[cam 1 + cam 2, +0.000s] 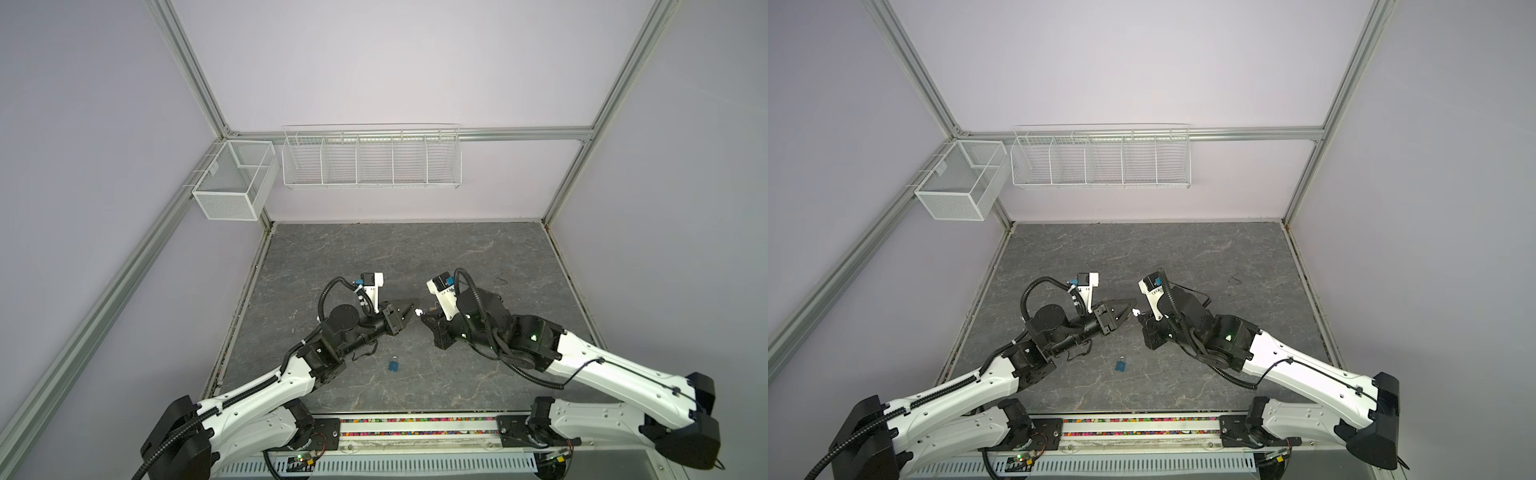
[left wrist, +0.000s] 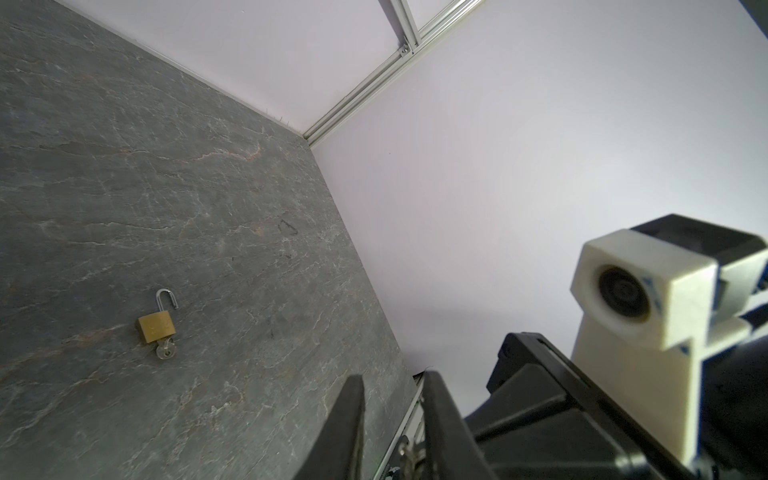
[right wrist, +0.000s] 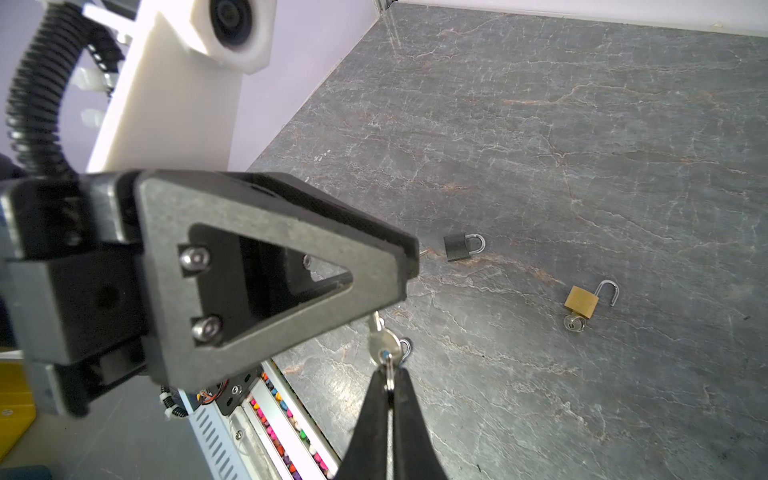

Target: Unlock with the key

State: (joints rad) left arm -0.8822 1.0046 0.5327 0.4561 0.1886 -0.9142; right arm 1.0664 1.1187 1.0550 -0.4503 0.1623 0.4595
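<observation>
My right gripper (image 3: pixel 388 374) is shut on the ring of a silver key (image 3: pixel 380 340), held above the table. The key's blade points at my left gripper (image 2: pixel 392 376), whose jaws stand slightly apart around the key (image 2: pixel 409 453). In both top views the two grippers (image 1: pixel 409 309) (image 1: pixel 424 314) meet tip to tip over the middle of the table, with the key (image 1: pixel 1136 311) between them. A shut blue padlock (image 1: pixel 393 365) (image 1: pixel 1121 365) lies flat on the table in front of them.
A brass padlock (image 3: pixel 581 303) (image 2: pixel 157 326) lies with its shackle open and a key in it. A shut black padlock (image 3: pixel 457 247) lies nearby. White wire baskets (image 1: pixel 372 160) hang on the back wall. A strip of coloured beads (image 1: pixel 415 424) lines the front edge.
</observation>
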